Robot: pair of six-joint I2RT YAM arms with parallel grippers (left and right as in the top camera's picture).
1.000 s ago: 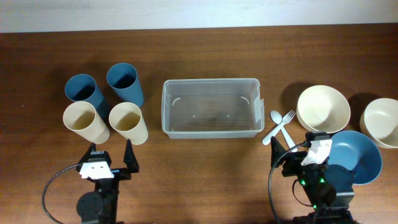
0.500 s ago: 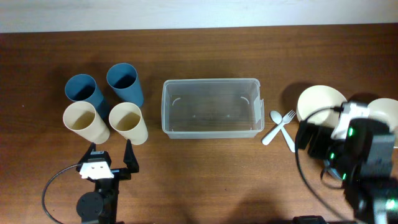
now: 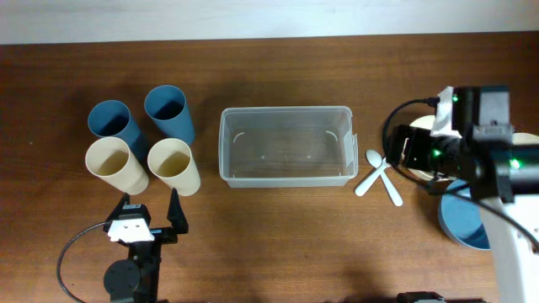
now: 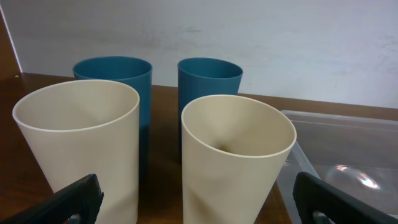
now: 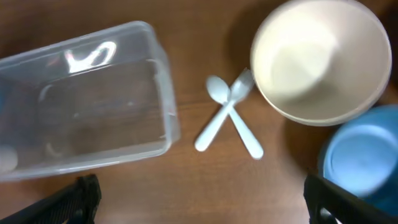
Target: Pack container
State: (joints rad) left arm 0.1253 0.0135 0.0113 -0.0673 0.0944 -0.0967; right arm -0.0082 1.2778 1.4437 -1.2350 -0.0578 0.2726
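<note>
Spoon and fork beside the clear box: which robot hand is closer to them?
Right. The right gripper hangs open right by the spoon and fork. The left gripper sits open by the cups, beyond the container's other side.

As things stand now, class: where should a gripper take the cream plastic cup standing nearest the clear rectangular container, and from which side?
Probably grip the cream plastic cup by its rim from above, one finger inside: it stands upright, mouth open, and another cream cup crowds its side.
</note>
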